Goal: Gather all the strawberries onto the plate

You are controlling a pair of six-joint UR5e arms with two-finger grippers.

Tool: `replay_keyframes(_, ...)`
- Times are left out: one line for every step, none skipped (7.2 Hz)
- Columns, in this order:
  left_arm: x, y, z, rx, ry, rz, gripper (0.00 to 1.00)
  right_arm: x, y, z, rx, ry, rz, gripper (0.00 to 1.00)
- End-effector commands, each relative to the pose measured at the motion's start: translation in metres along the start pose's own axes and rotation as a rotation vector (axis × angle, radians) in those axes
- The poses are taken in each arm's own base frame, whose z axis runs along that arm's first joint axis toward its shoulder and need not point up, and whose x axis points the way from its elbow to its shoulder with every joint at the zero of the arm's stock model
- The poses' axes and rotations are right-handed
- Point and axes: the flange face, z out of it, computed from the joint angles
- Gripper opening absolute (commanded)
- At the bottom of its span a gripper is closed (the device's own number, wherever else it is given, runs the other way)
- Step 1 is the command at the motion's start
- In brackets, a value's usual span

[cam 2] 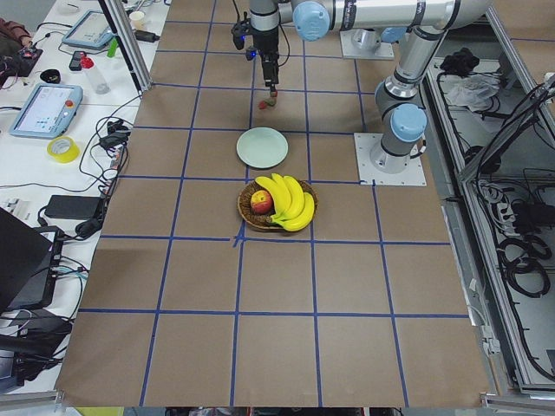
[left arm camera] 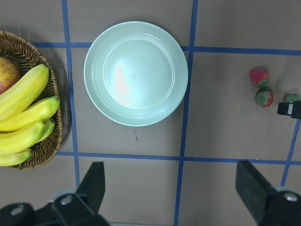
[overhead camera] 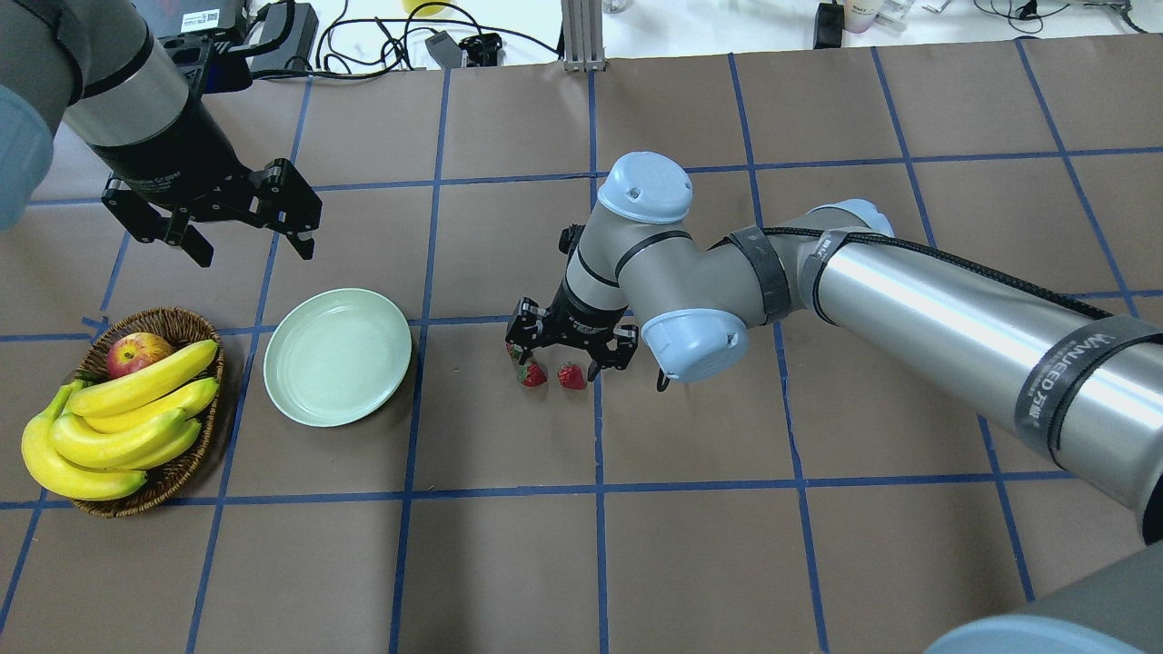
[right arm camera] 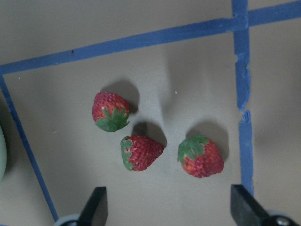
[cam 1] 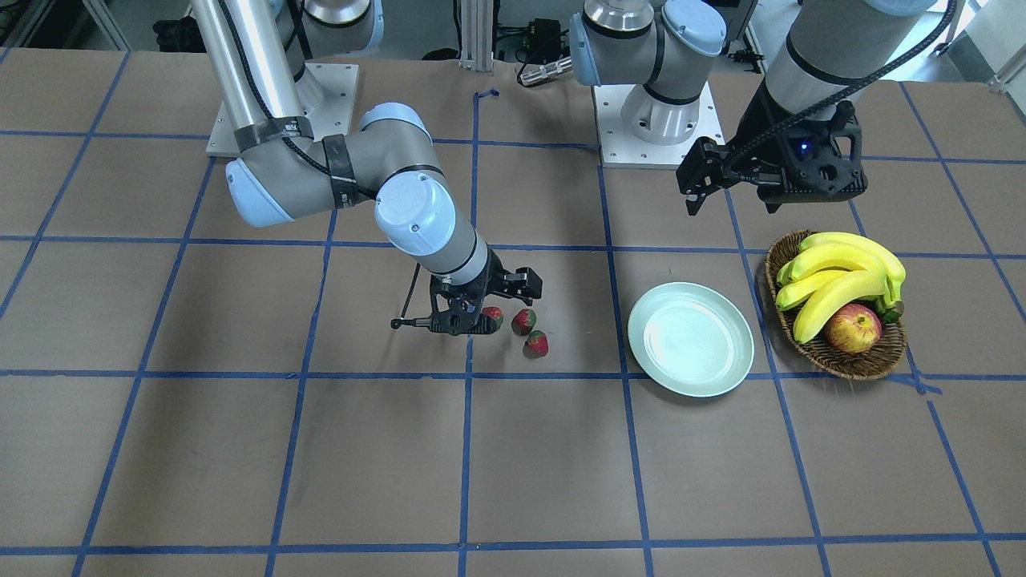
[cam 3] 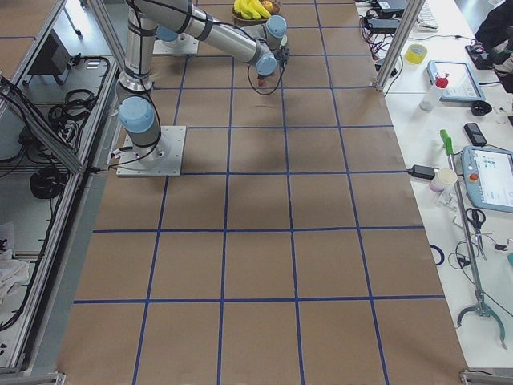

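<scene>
Right now the right gripper [overhead camera: 554, 361] hangs low over the strawberries [right arm camera: 140, 152], its jaws spread wide with nothing between them. In the wrist view, all three berries lie on their sides on the brown table [overhead camera: 509, 563], close together but not touching. One sits nearer the plate [overhead camera: 338, 356], and one lies just beside a blue tape line [right arm camera: 244, 141]. The plate is empty and stands well apart from the berries, between them and the wicker basket [overhead camera: 173, 320] that holds the bananas [overhead camera: 118, 418] and the apple [overhead camera: 136, 352]. The left gripper [overhead camera: 250, 247] hovers above the table beyond the plate, also wide open and carrying nothing.

I'd judge these berries as very light and small, tapered, with bumpy skin that may slip if pinched at the pointed end. The safest hold looks to be across the broad shoulder just below the green cap, with a gentle squeeze. Packed this closely, a descending finger could easily nudge a neighbour, so the outermost berry seems the cleanest first pick.
</scene>
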Motion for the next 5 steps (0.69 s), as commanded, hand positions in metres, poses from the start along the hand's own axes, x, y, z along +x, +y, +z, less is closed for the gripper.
replay_keyframes(-0.004, 0.0, 0.001, -0.004, -0.035, -0.002, 1.0, 0.014, -0.015, -0.068, 0.163, 0.138, -0.031, 1.0)
replay_keyframes(-0.008, 0.0, 0.001, -0.006, -0.07, -0.003, 1.0, 0.034, -0.027, -0.125, 0.177, 0.159, -0.049, 1.0)
replay_keyframes(-0.007, -0.001, 0.003, -0.01, -0.072, -0.005, 1.0, 0.056, -0.04, -0.185, 0.203, 0.156, -0.028, 1.0)
replay_keyframes(-0.007, -0.001, 0.004, -0.01, -0.064, -0.006, 1.0, 0.086, -0.051, -0.227, 0.198, 0.199, -0.075, 1.0)
replay_keyframes(-0.005, -0.003, 0.01, -0.014, -0.058, -0.017, 1.0, 0.119, -0.049, -0.273, 0.22, 0.301, -0.1, 1.0)
